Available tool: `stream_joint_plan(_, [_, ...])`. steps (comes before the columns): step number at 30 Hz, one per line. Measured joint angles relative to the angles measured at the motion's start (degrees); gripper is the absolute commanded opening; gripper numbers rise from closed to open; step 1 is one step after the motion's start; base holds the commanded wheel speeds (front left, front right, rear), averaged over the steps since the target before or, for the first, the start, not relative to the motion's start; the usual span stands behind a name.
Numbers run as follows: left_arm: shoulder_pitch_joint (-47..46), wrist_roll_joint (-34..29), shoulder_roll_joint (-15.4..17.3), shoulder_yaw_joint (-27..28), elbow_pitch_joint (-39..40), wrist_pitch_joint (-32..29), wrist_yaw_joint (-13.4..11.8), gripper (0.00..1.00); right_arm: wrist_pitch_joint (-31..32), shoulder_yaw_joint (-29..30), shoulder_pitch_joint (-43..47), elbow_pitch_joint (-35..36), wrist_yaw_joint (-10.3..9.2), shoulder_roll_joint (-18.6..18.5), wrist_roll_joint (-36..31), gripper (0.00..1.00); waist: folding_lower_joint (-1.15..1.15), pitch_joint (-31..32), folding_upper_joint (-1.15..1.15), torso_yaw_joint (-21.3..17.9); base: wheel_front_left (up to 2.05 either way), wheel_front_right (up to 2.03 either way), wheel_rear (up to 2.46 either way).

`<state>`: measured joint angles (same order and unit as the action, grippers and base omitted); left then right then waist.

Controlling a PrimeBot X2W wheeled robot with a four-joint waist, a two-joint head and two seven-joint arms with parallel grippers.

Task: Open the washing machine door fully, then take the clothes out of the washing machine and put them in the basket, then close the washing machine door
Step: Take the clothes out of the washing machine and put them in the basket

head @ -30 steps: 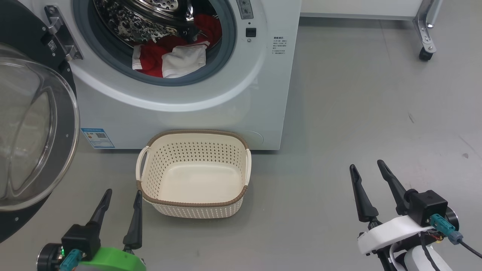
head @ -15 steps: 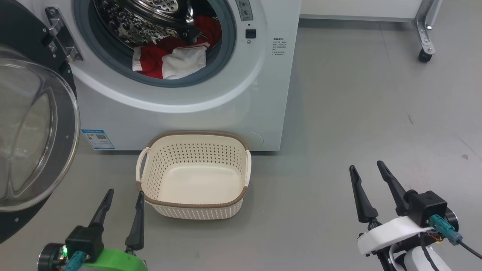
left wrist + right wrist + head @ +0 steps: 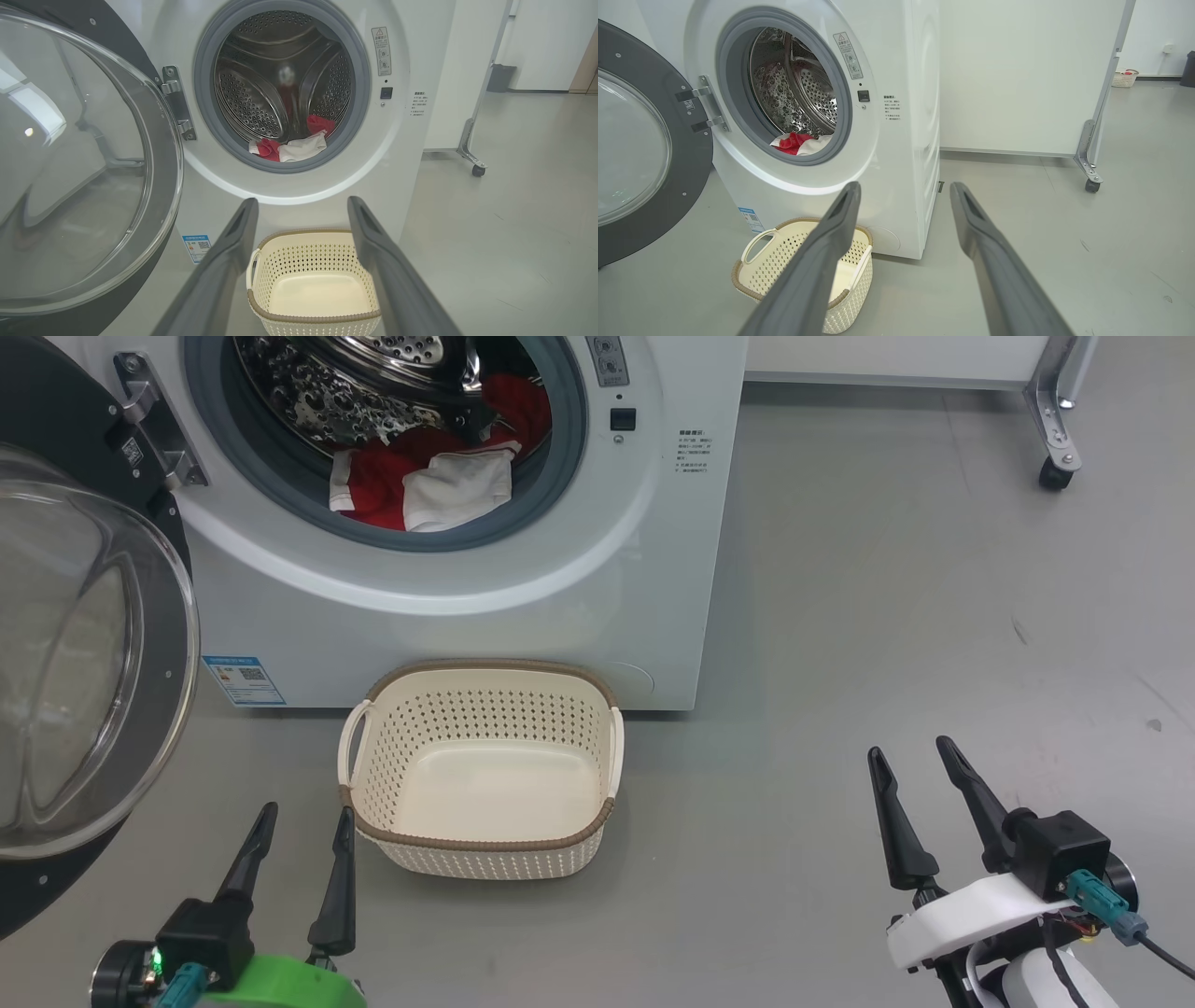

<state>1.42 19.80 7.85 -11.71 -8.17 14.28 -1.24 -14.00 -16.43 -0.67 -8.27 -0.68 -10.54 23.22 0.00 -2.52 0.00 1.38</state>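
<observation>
Vs a second ago: nothing in the scene has moved. The whole head view slid by a hair, so that's the camera. Both grippers sit where they were.

Left gripper (image 3: pixel 308 810) is low at the left over the grey floor (image 3: pixel 840 616), its fingers spread and holding nothing, just beside the near left corner of the basket. Right gripper (image 3: pixel 908 747) is well off to the right, also spread and holding nothing.

The big white front-loading washing machine (image 3: pixel 448 607) has its large round door (image 3: pixel 84 663), black frame with a bulging clear glass centre, swung wide to the left. The bright red garment with white trim (image 3: pixel 373 490) and the plain white cloth (image 3: pixel 462 490) lie at the front lip of the steel drum, white on top of red. The small cream perforated basket with a brown rim (image 3: pixel 485 667) stands on the floor touching or just short of the machine's front – can't tell which.

Hard to see:
- The door is cut off by the left edge and the machine's top by the upper edge.
- How far the red garment runs under the cloth and back into the drum can't be told.
- The blue label's (image 3: pixel 241 679) print is unreadable.
- In the right wrist view, one finger covers part of the basket.
</observation>
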Motion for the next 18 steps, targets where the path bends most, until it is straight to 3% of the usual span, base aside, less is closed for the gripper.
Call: stream_joint_plan(18, [0.3, 0.0, -0.6, 0.2, 1.9, 0.0, 1.1, 1.00, 0.0, 0.2, 0.0, 0.0, 0.02, 0.3, -0.1, 1.00, 0.00, -0.5, 0.00, -0.2, 0.00, 0.00, 0.00])
